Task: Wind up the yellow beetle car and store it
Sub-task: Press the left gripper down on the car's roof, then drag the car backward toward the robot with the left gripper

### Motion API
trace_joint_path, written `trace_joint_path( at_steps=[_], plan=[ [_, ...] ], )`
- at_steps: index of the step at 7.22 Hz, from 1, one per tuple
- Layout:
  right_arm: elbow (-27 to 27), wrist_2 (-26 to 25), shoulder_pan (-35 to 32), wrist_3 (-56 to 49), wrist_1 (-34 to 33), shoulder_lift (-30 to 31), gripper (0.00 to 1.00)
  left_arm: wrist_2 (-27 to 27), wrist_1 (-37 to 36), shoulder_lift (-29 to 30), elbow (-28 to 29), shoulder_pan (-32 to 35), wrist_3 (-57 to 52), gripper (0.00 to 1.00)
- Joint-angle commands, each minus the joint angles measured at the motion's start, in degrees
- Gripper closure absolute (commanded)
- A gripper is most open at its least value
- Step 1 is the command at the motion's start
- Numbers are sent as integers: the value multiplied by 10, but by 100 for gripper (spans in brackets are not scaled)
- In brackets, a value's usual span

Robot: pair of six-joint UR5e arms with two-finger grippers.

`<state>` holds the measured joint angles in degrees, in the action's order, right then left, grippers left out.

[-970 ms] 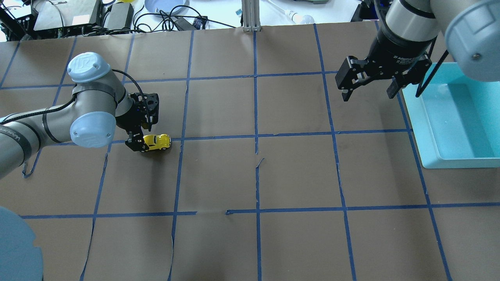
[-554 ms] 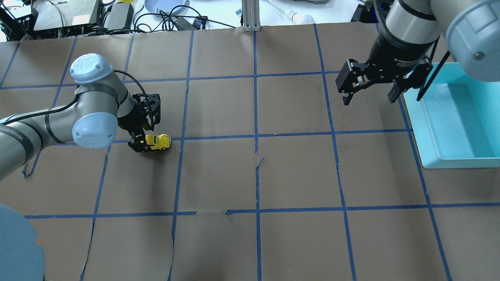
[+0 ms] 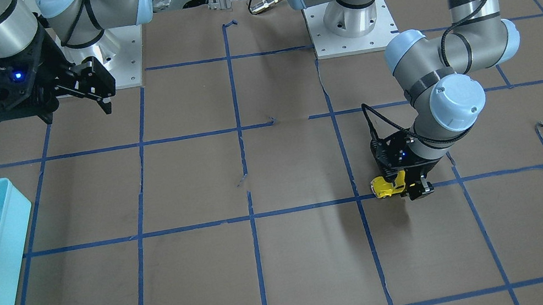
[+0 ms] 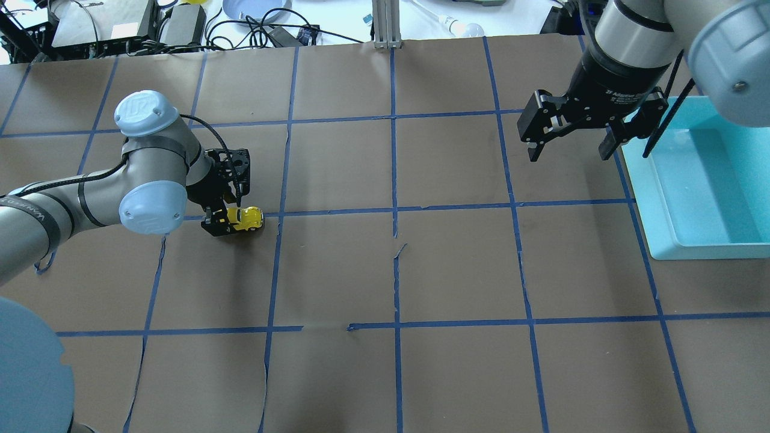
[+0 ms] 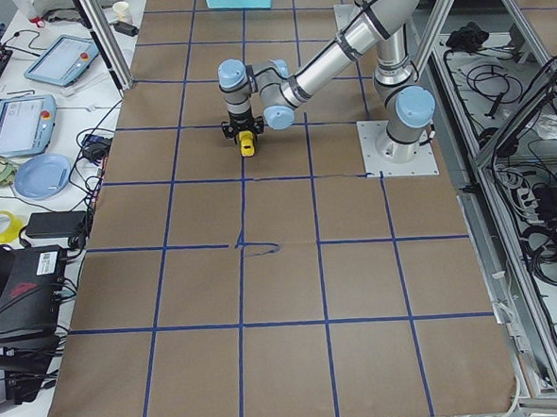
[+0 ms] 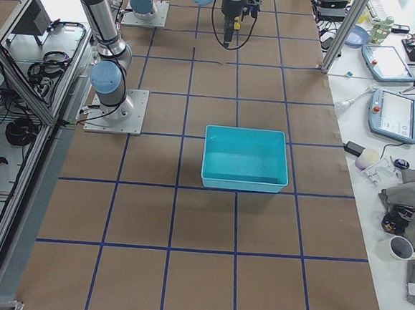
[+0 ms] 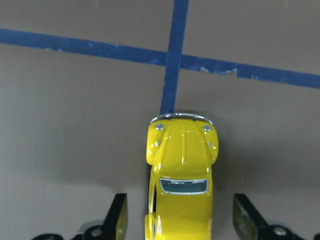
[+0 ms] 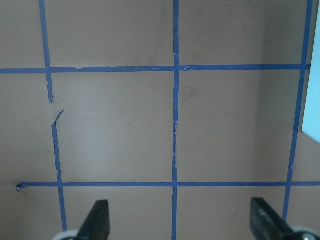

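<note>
Yellow beetle car (image 7: 182, 150) inside left gripper (image 7: 180, 201)

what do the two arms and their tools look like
The left arm and right arm are silver-grey tubes with pale blue joint caps. A black cable loops to the left wrist. The left tool and right tool are black, two-fingered; white lettering marks the black band above the right tool.

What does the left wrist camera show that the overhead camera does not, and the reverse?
Only the wrist view: gaps between both fingers and the yellow car, plus its headlights and windscreen. Only the overhead view: the right gripper, open, near the turquoise bin. Both: the car on the table by blue tape, the open left gripper around it.
</note>
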<state>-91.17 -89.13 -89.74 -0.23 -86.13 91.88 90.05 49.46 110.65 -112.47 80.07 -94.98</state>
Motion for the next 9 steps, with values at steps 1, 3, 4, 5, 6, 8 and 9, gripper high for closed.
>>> trace_joint_path(
  at_steps=[1, 3, 4, 5, 6, 8, 9],
  plan=[
    [0, -13, 0, 0, -1, 0, 0, 4, -2, 1, 0, 0, -17, 75],
    [-1, -13, 0, 0, 0, -1, 0, 4, -1, 1, 1, 0, -18, 76],
    [-1, -14, 0, 0, 0, -2, 0, 4, -2, 1, 1, -1, -19, 76],
    [-1, -14, 0, 0, 0, -1, 0, 4, -2, 1, 1, -1, -19, 79],
    [0, -13, 0, 0, 0, -1, 0, 5, -2, 1, 1, -4, -20, 81],
    [-1, -14, 0, 0, 0, -1, 0, 5, -2, 1, 0, -8, -20, 81],
    [-1, -14, 0, 0, 0, -1, 0, 5, -2, 1, -1, -9, -19, 81]
  ],
)
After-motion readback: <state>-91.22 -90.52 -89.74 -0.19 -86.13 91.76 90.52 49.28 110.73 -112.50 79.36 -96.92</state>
